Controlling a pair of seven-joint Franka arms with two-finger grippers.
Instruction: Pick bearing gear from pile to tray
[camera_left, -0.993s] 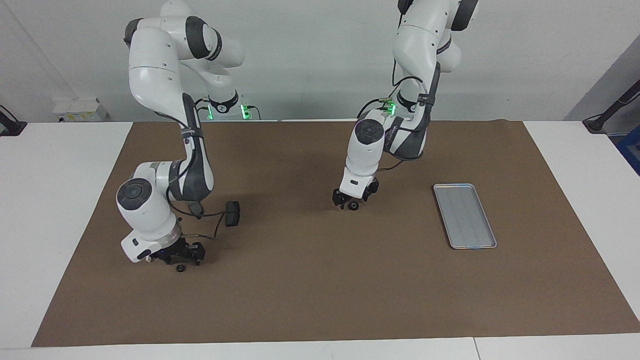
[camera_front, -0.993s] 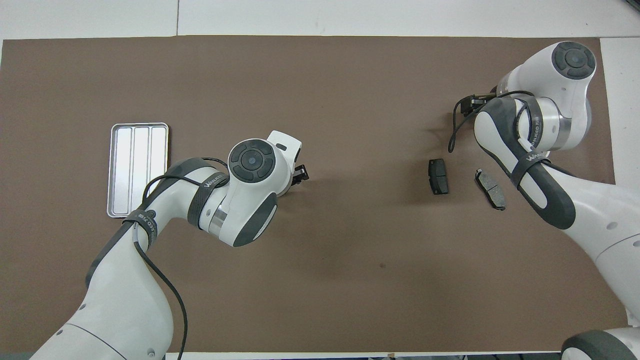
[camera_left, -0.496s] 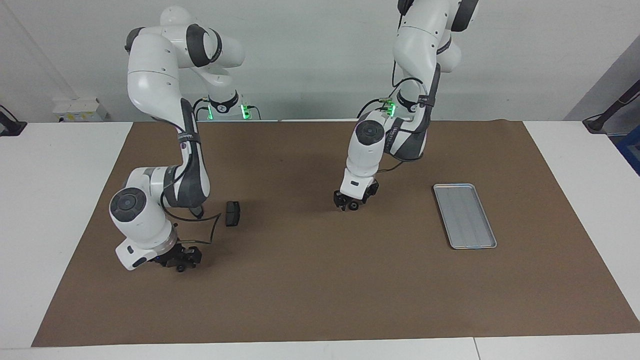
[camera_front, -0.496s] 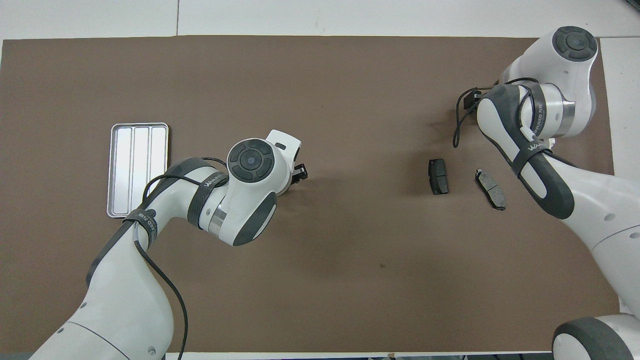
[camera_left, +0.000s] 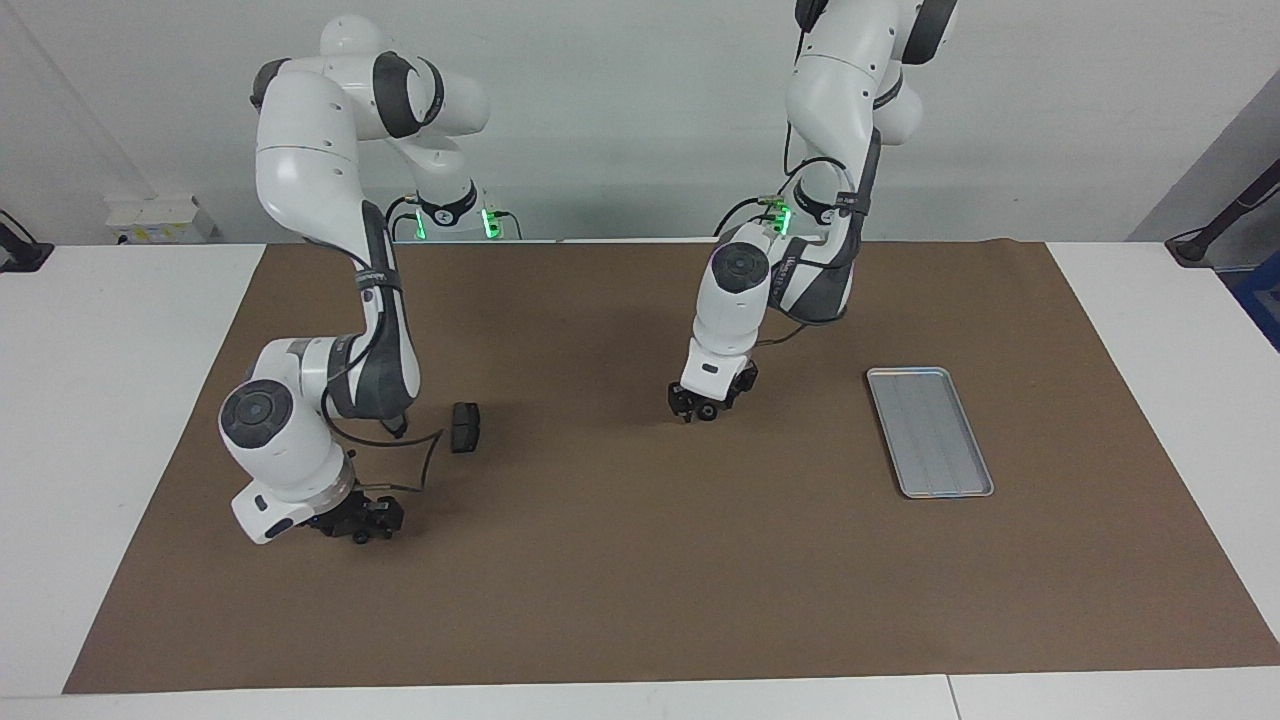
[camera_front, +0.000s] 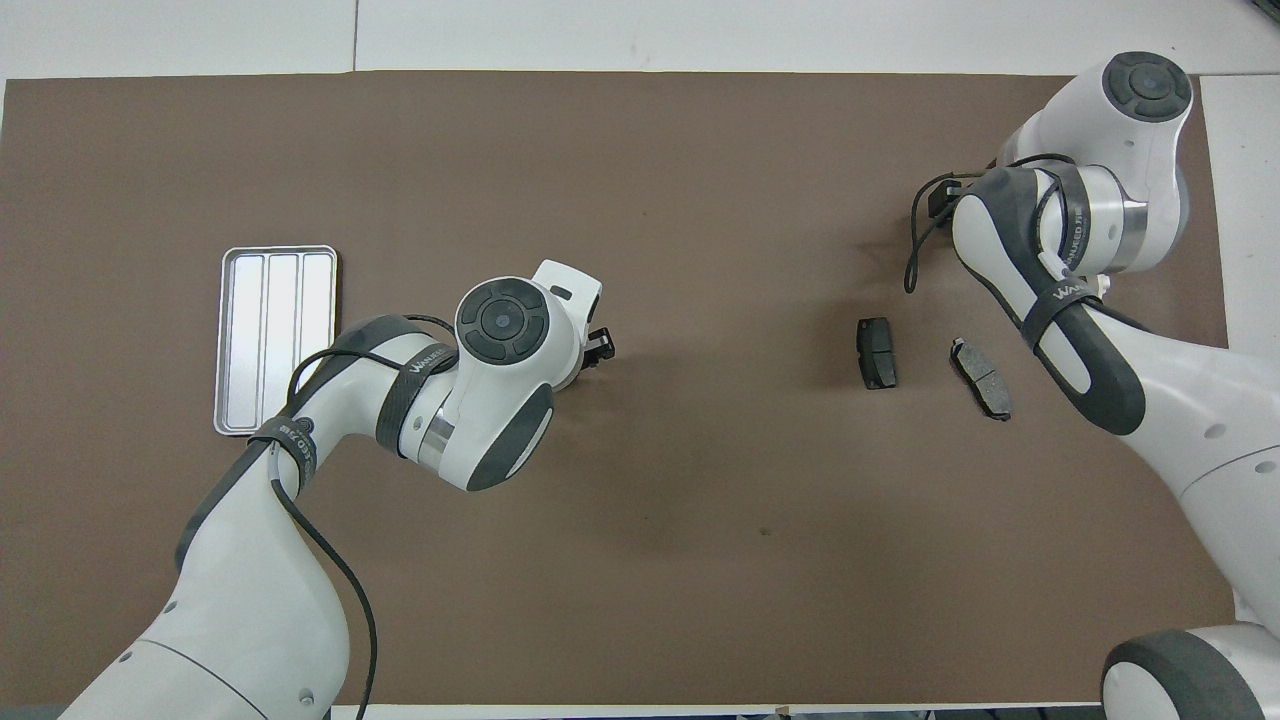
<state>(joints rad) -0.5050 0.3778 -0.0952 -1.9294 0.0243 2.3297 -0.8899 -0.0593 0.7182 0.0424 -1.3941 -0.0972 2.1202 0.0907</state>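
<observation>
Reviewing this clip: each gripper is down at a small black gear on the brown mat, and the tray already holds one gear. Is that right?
Not quite. The tray holds nothing; the overhead view shows its three channels bare. The rest stands: the left gripper and the right gripper are each down at a small black gear on the brown mat.

text: "WALKER" | on: strap of left arm (camera_front: 425, 362) | right arm's strap lettering: unreadable

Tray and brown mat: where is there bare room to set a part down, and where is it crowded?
The tray lies bare. The brown mat is free between it and the left gripper. Crowded: around the two brake-pad plates and the right gripper.
</observation>
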